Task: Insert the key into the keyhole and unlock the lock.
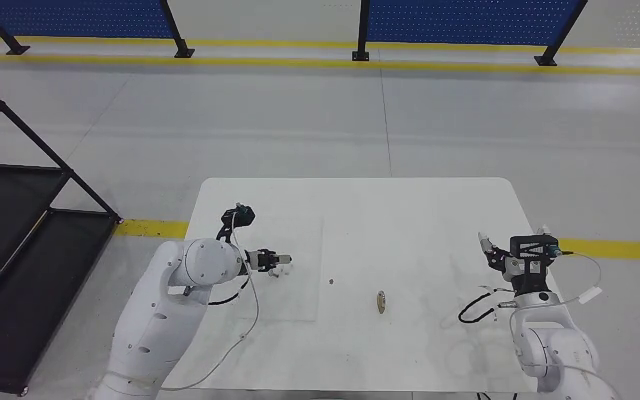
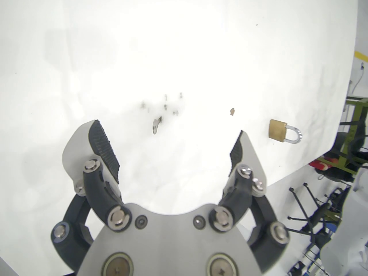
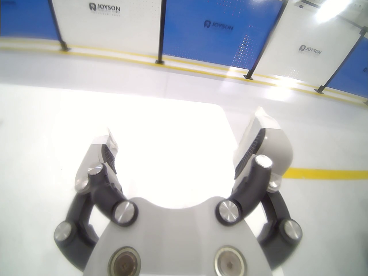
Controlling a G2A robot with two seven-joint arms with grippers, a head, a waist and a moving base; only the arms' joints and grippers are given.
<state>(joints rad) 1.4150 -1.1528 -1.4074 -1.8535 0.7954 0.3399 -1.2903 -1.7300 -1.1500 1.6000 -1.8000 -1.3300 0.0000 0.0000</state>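
Observation:
A brass padlock (image 2: 277, 128) with a silver shackle lies flat on the white table (image 2: 184, 44), near its middle; in the top view the padlock (image 1: 381, 300) is a little right of the table's centre. A small silver key (image 2: 155, 124) lies on the table just ahead of my left gripper (image 2: 168, 133), which hovers open and holds nothing. In the top view the left gripper (image 1: 279, 261) is over the table's left part and points toward the padlock. My right gripper (image 3: 187, 127) is open and holds nothing; it is over the table's right side (image 1: 512, 245), well away from the padlock.
A tiny brown fleck (image 2: 232, 111) and a few dark marks (image 2: 166, 106) lie on the table near the key. A black rack (image 1: 40, 250) stands on the floor to the left. Blue and white fence panels (image 3: 212, 27) stand beyond the table.

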